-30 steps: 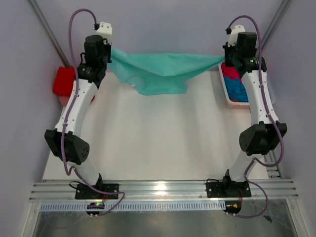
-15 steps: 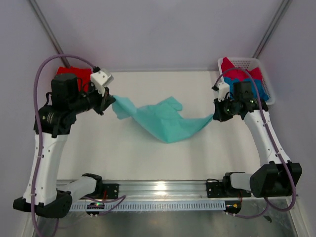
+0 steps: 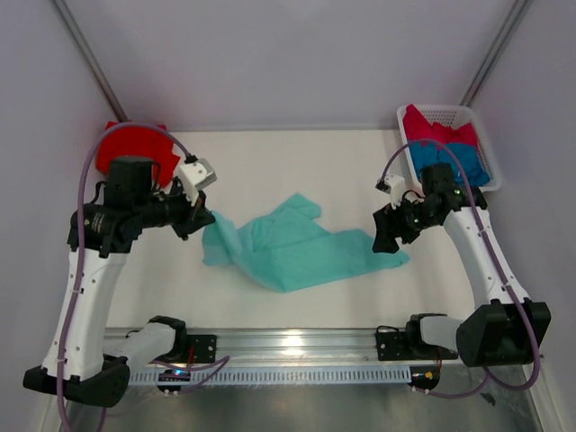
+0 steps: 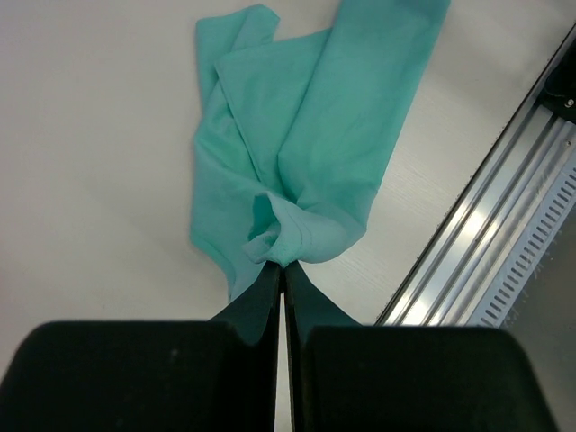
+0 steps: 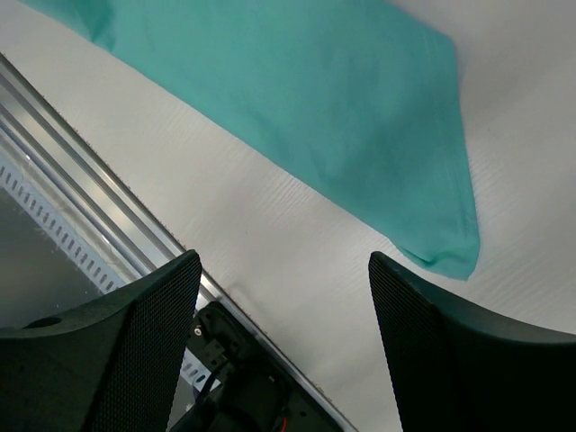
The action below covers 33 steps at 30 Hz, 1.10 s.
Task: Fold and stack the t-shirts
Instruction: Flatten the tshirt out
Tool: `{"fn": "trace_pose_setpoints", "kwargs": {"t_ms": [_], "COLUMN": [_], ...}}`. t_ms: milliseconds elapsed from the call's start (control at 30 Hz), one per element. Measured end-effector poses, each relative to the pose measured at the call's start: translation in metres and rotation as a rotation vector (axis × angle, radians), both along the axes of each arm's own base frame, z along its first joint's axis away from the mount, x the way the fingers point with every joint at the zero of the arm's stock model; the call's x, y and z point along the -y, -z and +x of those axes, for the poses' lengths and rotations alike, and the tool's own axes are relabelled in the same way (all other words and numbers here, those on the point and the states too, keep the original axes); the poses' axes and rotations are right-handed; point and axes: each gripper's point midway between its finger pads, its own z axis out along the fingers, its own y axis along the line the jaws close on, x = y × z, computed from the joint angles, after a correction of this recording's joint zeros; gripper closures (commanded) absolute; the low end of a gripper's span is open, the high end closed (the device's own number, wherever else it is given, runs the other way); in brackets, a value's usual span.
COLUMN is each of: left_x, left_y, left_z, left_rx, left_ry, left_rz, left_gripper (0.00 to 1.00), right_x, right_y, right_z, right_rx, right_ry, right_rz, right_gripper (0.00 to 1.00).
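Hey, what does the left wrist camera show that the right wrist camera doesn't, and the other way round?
Only the left wrist view: the left claw shut on a bunched corner of the mint-teal t-shirt, the cloth creased and folded over itself beyond it. Only the right wrist view: the right claw open and holding nothing, with a flat, smooth corner of the shirt lying ahead of it. Both: the same t-shirt lying on the white table, and the metal rail along the table's edge.

White table (image 3: 288,162) bears mint-teal t-shirt (image 3: 297,256) and basket (image 3: 447,111).
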Motion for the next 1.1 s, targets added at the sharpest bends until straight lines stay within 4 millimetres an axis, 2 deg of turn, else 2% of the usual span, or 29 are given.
{"fn": "trace_pose_setpoints", "kwargs": {"t_ms": [100, 200, 300, 467, 567, 667, 800, 867, 933, 1100], "left_x": [0.003, 0.007, 0.009, 0.013, 0.013, 0.012, 0.009, 0.008, 0.007, 0.006], "left_y": [0.0, 0.004, 0.014, 0.034, 0.045, 0.056, 0.063, 0.063, 0.064, 0.065], "left_z": [0.001, 0.004, 0.01, 0.018, 0.022, 0.026, 0.029, 0.03, 0.031, 0.031], "left_rx": [-0.006, -0.019, -0.051, -0.105, -0.128, -0.144, -0.151, -0.149, -0.147, -0.147], "left_ry": [0.013, 0.019, 0.012, -0.018, -0.041, -0.062, -0.087, -0.092, -0.097, -0.101], "left_rz": [-0.012, -0.025, -0.034, -0.053, -0.057, -0.051, -0.038, -0.034, -0.03, -0.025], "left_gripper": [1.0, 1.0, 1.0, 1.0, 1.0, 1.0, 1.0, 1.0, 1.0, 1.0], "right_x": [-0.006, -0.016, -0.025, -0.048, -0.074, -0.11, -0.159, -0.175, -0.186, -0.195], "right_y": [-0.004, -0.002, 0.008, 0.038, 0.055, 0.065, 0.066, 0.065, 0.068, 0.083], "right_z": [0.011, 0.03, 0.054, 0.095, 0.111, 0.112, 0.107, 0.113, 0.13, 0.167], "right_rx": [-0.005, -0.032, -0.083, -0.147, -0.116, -0.056, 0.017, 0.036, 0.067, 0.1], "right_ry": [-0.036, -0.086, -0.128, -0.203, -0.271, -0.356, -0.447, -0.458, -0.443, -0.373], "right_rz": [0.033, 0.088, 0.139, 0.179, 0.132, 0.056, 0.019, 0.014, 0.015, -0.013], "right_gripper": [0.21, 0.21, 0.21, 0.23, 0.23, 0.23, 0.23, 0.23, 0.23, 0.23]}}
